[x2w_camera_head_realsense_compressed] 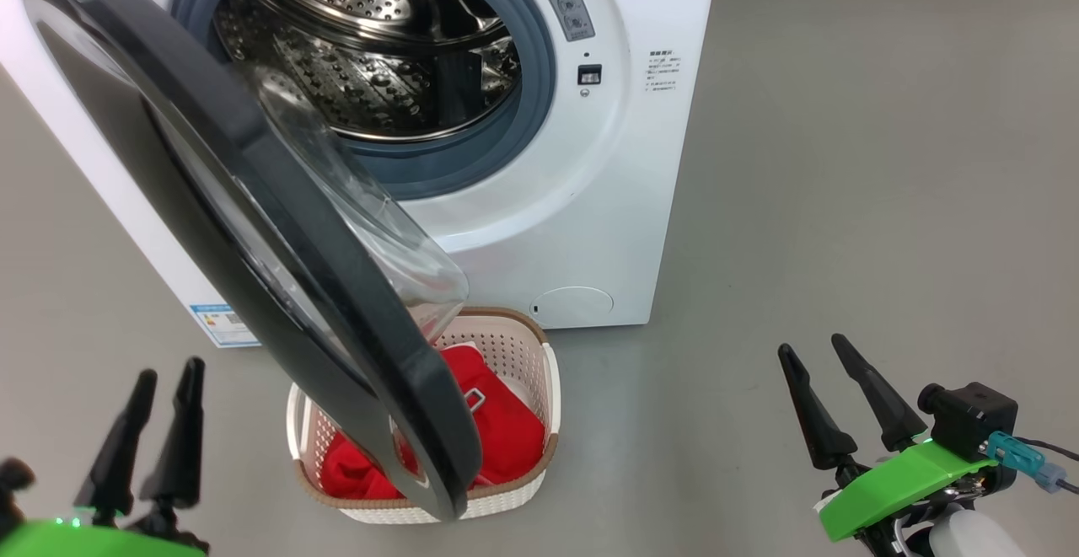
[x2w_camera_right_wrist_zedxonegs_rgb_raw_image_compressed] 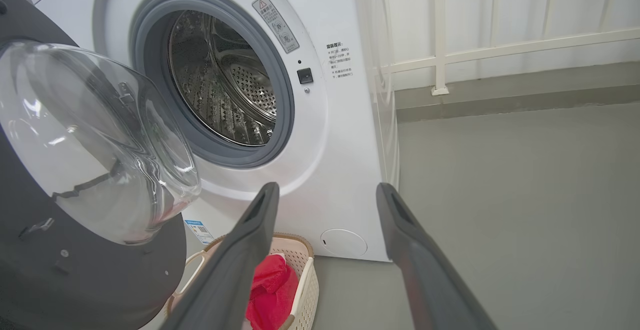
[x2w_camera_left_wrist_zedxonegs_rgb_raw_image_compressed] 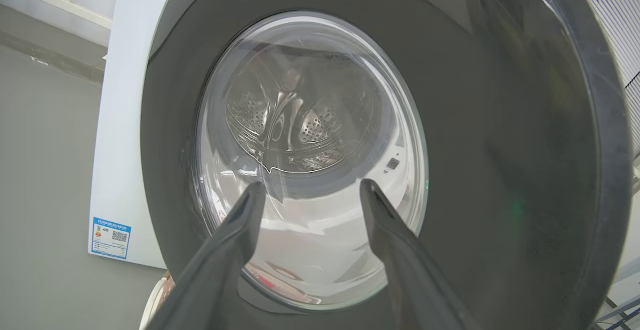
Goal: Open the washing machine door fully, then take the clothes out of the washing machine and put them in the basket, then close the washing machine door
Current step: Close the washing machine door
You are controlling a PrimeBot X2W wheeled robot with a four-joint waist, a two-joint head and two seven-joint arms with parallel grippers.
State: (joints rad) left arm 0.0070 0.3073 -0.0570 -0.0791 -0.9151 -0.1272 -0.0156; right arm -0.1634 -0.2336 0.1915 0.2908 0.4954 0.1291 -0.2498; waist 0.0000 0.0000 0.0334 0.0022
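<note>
The white washing machine (x2w_camera_head_realsense_compressed: 590,203) stands ahead, its steel drum (x2w_camera_head_realsense_compressed: 371,43) bare inside. The washing machine door (x2w_camera_head_realsense_compressed: 211,195) hangs open toward me, its black rim over the basket (x2w_camera_head_realsense_compressed: 539,388) on the floor. Red clothes (x2w_camera_head_realsense_compressed: 506,431) lie in the basket, also seen as clothes (x2w_camera_right_wrist_zedxonegs_rgb_raw_image_compressed: 270,290) in the right wrist view. My left gripper (x2w_camera_head_realsense_compressed: 164,380) is open at the lower left, facing the door's outer side (x2w_camera_left_wrist_zedxonegs_rgb_raw_image_compressed: 500,145). My right gripper (x2w_camera_head_realsense_compressed: 813,350) is open at the lower right, well apart from machine (x2w_camera_right_wrist_zedxonegs_rgb_raw_image_compressed: 340,145) and basket (x2w_camera_right_wrist_zedxonegs_rgb_raw_image_compressed: 300,270).
Grey floor (x2w_camera_head_realsense_compressed: 885,203) stretches to the right of the machine. A white railing (x2w_camera_right_wrist_zedxonegs_rgb_raw_image_compressed: 500,45) runs along the wall behind. A blue label sticker (x2w_camera_head_realsense_compressed: 223,325) sits low on the machine's front.
</note>
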